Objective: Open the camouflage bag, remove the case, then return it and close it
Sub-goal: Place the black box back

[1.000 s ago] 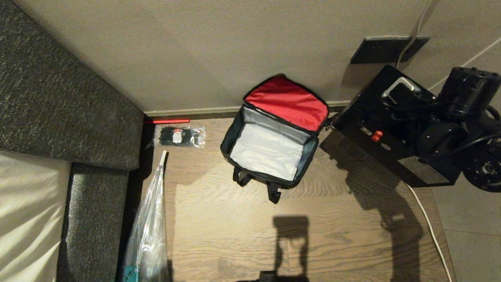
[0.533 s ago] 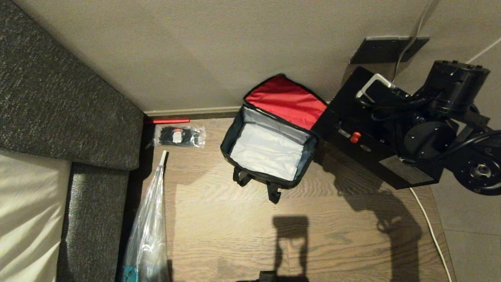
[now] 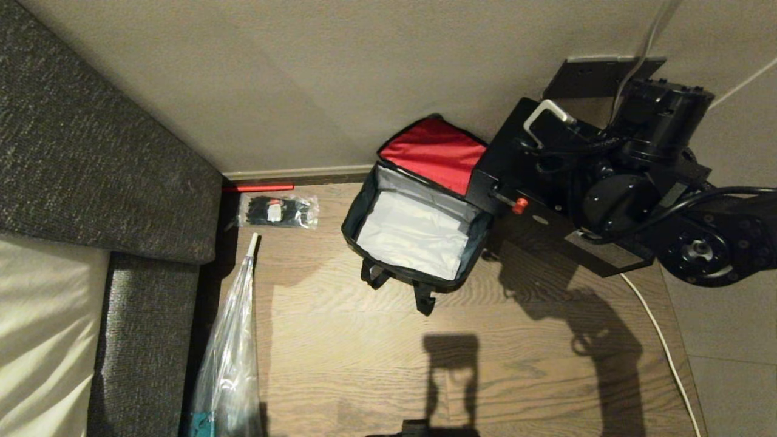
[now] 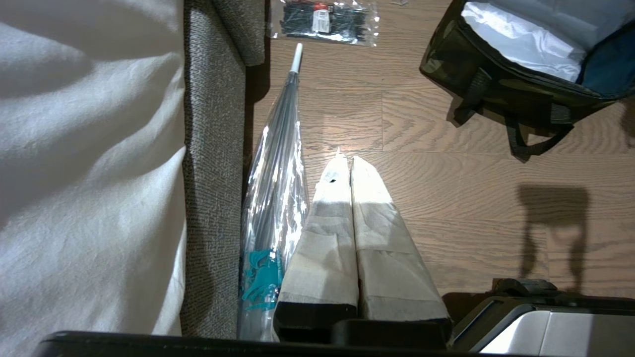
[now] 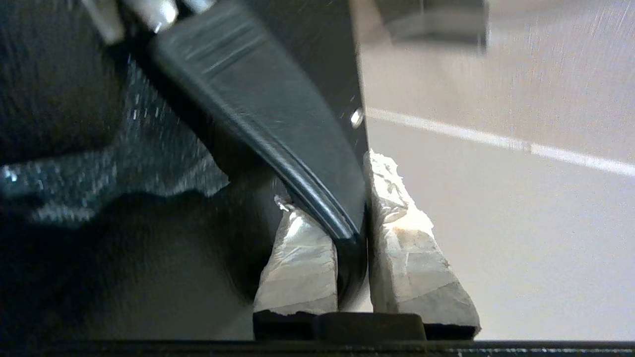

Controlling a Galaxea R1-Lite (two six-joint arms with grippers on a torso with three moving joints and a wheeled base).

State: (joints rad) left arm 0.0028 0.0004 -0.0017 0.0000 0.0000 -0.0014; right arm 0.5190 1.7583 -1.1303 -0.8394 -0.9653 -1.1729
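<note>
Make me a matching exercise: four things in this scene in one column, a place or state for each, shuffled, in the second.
Column one:
1. green-brown camouflage fabric bag
2. black rectangular hard case
3. clear folded plastic umbrella
4. left gripper

Column two:
A. lying on the wood floor along the grey sofa edge
B. shut, holding nothing, over the floor
C. held off the floor by its handle in the right gripper
D. open on the floor, red-lined lid back against the wall, inside empty

Pairs: 1-D, 2-C, 3-A, 4-B
</note>
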